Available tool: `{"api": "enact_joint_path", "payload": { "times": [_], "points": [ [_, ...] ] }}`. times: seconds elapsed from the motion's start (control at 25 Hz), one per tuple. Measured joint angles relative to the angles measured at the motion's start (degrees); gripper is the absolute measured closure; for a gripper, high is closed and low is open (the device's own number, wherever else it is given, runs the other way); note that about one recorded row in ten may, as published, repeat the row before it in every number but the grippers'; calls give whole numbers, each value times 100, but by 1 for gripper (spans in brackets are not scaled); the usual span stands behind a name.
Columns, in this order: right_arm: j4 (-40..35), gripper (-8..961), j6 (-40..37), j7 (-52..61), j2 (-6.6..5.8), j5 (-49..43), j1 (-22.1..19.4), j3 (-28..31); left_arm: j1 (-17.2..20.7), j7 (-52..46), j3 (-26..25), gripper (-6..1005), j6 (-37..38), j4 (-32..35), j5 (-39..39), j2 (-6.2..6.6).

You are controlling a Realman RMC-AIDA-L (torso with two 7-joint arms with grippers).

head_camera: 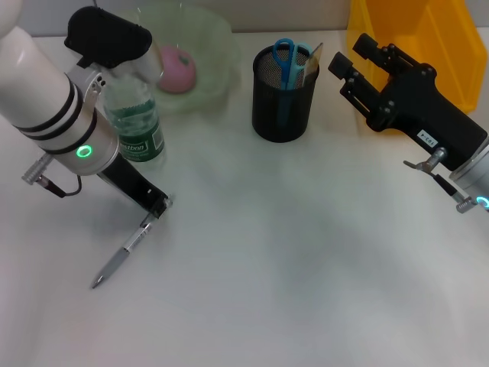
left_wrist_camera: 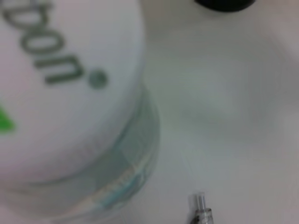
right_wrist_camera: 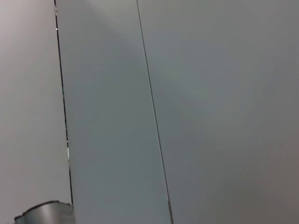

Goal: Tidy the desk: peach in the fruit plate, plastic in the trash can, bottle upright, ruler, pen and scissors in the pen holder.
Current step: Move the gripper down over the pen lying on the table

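Head view: white desk [head_camera: 306, 267] with left arm slanting down from the left edge, left gripper [head_camera: 159, 205] low at the surface, right at the upper end of the pen [head_camera: 122, 254]; grip on the pen not discernible, open or closed impossible to tell. Pen lying flat and diagonal on the desk, tip pointing towards the near-left corner, well apart from the pen holder [head_camera: 283, 99]. Bottle [head_camera: 134, 126] upright with green-lettered label, just behind the left arm and beside the fruit plate [head_camera: 218, 34]. Peach [head_camera: 176, 70] resting in that pale green plate. Black mesh pen holder standing mid-desk at the back, holding blue-handled scissors [head_camera: 286, 57] and ruler [head_camera: 313, 63], both upright. Yellow trash can [head_camera: 432, 46] at the far right corner. Right gripper [head_camera: 350, 55] raised off the desk in front of the trash can, jaws apart and holding nothing, pointing towards the pen holder. Left wrist view: bottle [left_wrist_camera: 70, 93] filling most of the frame, cap lettering close up, clear end of the pen [left_wrist_camera: 200, 210] just beside the bottle's base, dark edge of the pen holder [left_wrist_camera: 224, 3] farther off. Right wrist view: only plain grey panels.
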Motion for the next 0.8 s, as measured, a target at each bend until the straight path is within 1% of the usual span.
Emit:
{"api": "enact_joint_path", "payload": {
  "times": [0.32, 0.44, 0.56, 0.64, 0.8],
  "points": [
    [-1, 451, 17, 0, 0, 0, 20, 0, -37, -26, 4, 821, 25, 12, 152, -2],
    [-2, 451, 16, 0, 0, 0, 27, 0, -50, -27, -12, 810, 51, 143, 131, -2],
    [-6, 451, 15, 0, 0, 0, 31, 0, -103, -28, -20, 754, 87, 134, 136, -5],
    [-9, 451, 9, 0, 0, 0, 34, 0, -200, -20, -8, 716, 117, -29, 151, -20],
    [-10, 450, 14, 0, 0, 0, 35, 0, -276, 5, 6, 640, 74, -199, 152, -29]
  ]
}}
